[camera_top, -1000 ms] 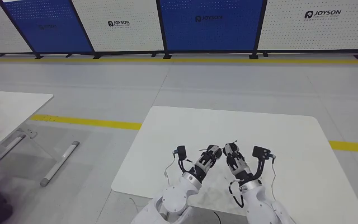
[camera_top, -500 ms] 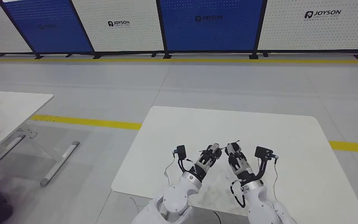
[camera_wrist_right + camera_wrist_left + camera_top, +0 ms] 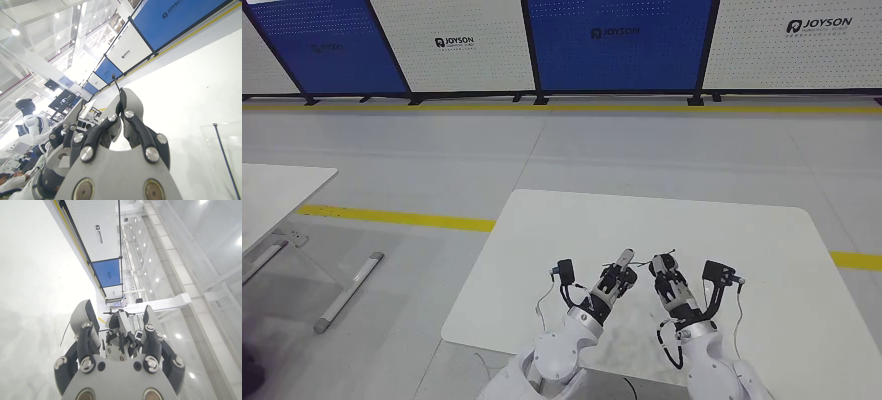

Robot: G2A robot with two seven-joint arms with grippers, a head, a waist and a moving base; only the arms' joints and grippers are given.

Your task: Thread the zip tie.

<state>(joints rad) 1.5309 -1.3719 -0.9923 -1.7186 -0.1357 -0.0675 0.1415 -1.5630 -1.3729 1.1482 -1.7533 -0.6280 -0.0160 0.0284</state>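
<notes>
My right gripper point(image 3: 121, 94) is shut on a thin black zip tie point(image 3: 115, 81), whose square head sticks out past the fingertips. In the top view both grippers hover side by side over the near part of the white table point(image 3: 742, 240), the left gripper point(image 3: 620, 270) just left of the right gripper point(image 3: 662, 268). My left gripper point(image 3: 119, 311) is open with nothing between its fingers. The right gripper's shut tip and the zip tie point(image 3: 107, 313) show through the gap. A thin dark strand point(image 3: 65, 332) hangs beside one left finger point(image 3: 88, 313); whether it is the tie's tail I cannot tell.
A second black zip tie point(image 3: 223, 151) lies on a clear sheet point(image 3: 208, 130) on the table beside my right arm. Another white table point(image 3: 282, 195) stands far left across the floor. Blue and white panels point(image 3: 622, 45) line the back.
My left gripper has opened and no longer meets the right gripper's tip. The right gripper has shifted slightly to the right, so the two now stand a little apart.
</notes>
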